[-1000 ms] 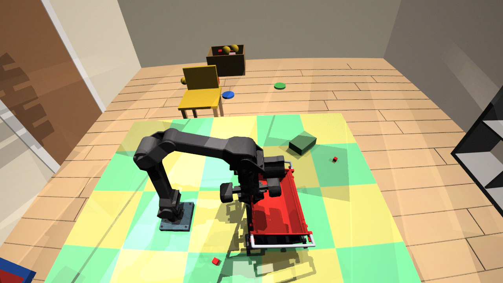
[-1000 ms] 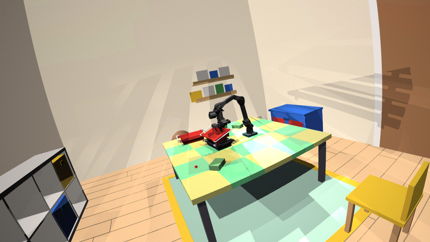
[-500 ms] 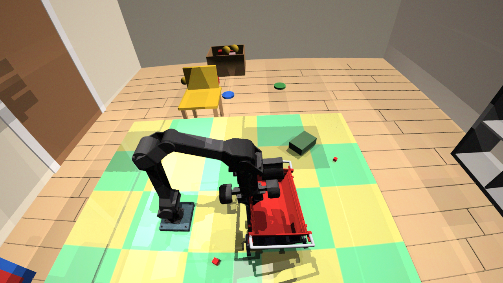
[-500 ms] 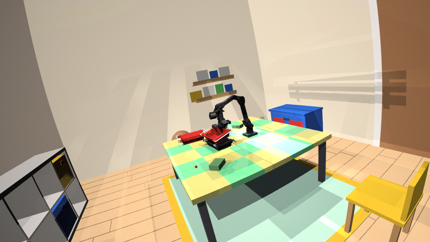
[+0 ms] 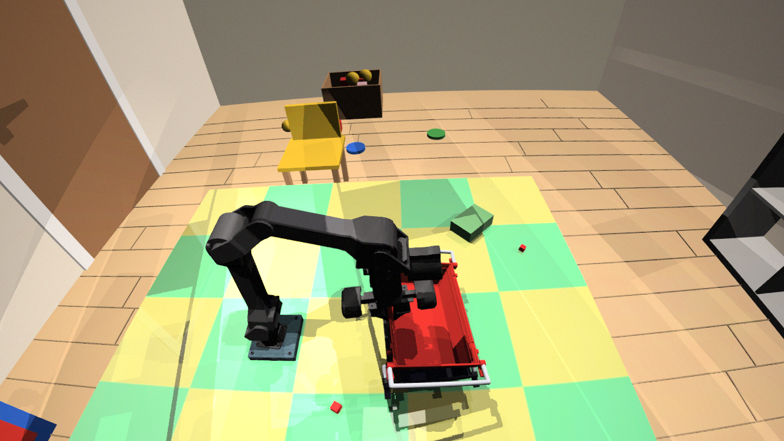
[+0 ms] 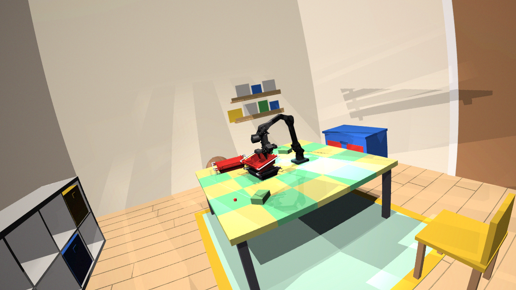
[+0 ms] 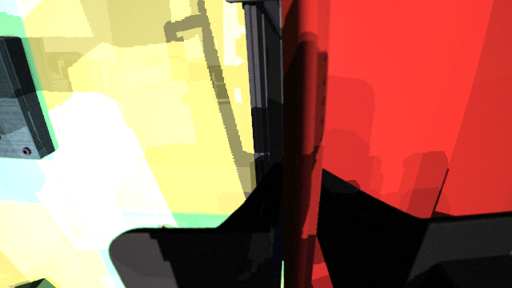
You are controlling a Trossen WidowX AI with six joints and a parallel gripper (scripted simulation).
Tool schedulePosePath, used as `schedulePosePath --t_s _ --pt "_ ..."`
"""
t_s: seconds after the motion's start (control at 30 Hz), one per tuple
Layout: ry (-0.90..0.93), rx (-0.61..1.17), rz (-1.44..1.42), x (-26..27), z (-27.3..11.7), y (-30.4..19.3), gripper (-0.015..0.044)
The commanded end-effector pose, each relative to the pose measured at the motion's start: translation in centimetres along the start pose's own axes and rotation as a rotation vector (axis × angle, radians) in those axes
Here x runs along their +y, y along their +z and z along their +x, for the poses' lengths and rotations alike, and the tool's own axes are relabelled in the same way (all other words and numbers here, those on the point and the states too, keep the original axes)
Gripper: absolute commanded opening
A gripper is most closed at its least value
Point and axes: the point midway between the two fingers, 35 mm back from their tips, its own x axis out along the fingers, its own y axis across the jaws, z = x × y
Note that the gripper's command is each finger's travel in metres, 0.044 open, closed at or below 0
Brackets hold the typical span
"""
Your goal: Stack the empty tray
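In the top view, the claw (image 5: 386,311) (image 6: 266,155) (image 7: 292,170) is clenched on the long side wall of the red tray (image 5: 422,329) (image 6: 258,160) (image 7: 400,100), the wall facing the arm's base plate (image 5: 294,324) (image 6: 306,160) (image 7: 20,100); that tray is over the black tray (image 5: 433,375) (image 6: 263,174) (image 7: 272,72), its long axis running roughly the same way as the black one's; most of its body lies on the far side of the claw from the base plate, the claw being off-centre.

In the exterior view, the red tray sits above the black tray and looks tilted against it; a second red tray (image 6: 229,165) stands on the worktop (image 6: 346,158), beyond the black tray from the base plate; whether the black tray's bars are swung in, and what it holds, cannot be told.

In the wrist view, the red wall passes between the fingers; the black tray's edge shows beside it, on the base plate's side; the coming move probably turns on levelling the red tray over the black tray's long sides before release, lest one edge drop inside.
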Motion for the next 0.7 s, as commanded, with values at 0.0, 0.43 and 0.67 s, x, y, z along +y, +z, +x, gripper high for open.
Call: schedulePosePath --t_s 0.0,0.43,0.67 --pt "0.021 0.000 -0.006 0.29 0.49 0.00 0.0000" --pt "0.022 0.000 -0.006 0.60 1.34 -0.01 0.0000" --pt "0.022 0.000 -0.006 0.60 1.34 -0.01 0.0000"
